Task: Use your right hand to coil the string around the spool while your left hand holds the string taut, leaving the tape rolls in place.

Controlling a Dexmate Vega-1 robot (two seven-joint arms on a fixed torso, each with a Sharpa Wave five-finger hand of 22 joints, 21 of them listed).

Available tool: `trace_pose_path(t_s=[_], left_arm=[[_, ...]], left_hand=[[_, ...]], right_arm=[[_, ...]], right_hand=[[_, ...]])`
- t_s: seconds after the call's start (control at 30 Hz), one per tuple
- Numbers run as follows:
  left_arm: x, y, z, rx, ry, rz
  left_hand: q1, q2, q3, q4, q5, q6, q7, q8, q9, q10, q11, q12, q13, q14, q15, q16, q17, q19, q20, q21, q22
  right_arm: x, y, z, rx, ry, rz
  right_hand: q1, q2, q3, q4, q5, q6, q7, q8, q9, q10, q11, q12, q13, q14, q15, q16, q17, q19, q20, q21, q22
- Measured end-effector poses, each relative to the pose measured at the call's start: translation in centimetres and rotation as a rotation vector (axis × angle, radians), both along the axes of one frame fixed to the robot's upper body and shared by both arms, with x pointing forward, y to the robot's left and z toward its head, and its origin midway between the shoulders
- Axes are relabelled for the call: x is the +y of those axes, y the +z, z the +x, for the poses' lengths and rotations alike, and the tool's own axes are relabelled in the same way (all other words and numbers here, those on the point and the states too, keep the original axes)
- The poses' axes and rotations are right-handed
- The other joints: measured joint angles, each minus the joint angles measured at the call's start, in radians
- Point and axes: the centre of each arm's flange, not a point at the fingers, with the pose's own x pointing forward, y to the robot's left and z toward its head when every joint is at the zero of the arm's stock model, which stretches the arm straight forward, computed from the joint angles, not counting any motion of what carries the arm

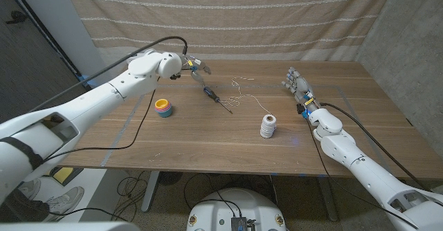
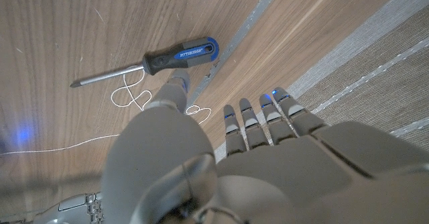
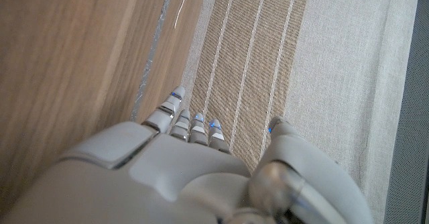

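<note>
Wooden desk [image 1: 208,137]: string [image 1: 239,96] loose, spool [image 1: 268,126] unwound. Both my hands, left hand [image 1: 190,66] and right hand [image 1: 297,86], spread, empty. Next I must pinch the string's free end.

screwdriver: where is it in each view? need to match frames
Head view: screwdriver lies on the table behind centre, just ahead of the left hand.
Left wrist view: screwdriver just beyond the fingertips, blue-capped handle toward the table's far edge.
Right wrist view: not in it.
Shared landmark: loose string beside its shaft.
</note>
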Motion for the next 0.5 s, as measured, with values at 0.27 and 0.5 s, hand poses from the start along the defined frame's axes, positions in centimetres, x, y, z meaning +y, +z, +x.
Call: trace_pose_path(t_s=[0.27, 0.5], left_arm=[[-0.4, -0.8, 0.5, -0.026, -0.008, 0.045], [-0.6, -1.5, 0.9, -0.027, -0.032, 0.058]], left_hand=[[0.027, -0.025, -0.024, 0.0, 0.012, 0.023, -0.002, 0.001, 0.005, 0.014, 0.001, 0.008, 0.011, 0.014, 0.0, 0.0, 0.002, 0.009, -0.001, -0.002, 0.003], [0.087, -0.022, -0.043, 0.003, 0.027, 0.048, 0.015, 0.006, 0.009, 0.041, 0.005, 0.015, 0.02, 0.039, 0.0, 0.0, 0.005, 0.077, -0.002, 0.005, 0.0]], right_arm=[[-0.1, -0.2, 0.0, 0.003, -0.003, 0.005], [0.0, -0.2, 0.0, 0.003, -0.003, 0.007]], right_hand=[[0.0, 0.0, -0.004, 0.004, 0.0, 0.0, 0.0, 0.0, 0.0, 0.0, 0.0, 0.0, 0.0, 0.0, 0.0, 0.0, 0.005, 0.0, 0.0, 0.0, 0.0], [-0.011, 0.0, -0.004, 0.004, 0.0, 0.0, 0.0, 0.0, 0.0, 0.006, 0.006, 0.0, 0.0, 0.0, 0.0, 0.0, 0.005, 0.0, 0.0, 0.0, 0.0]])
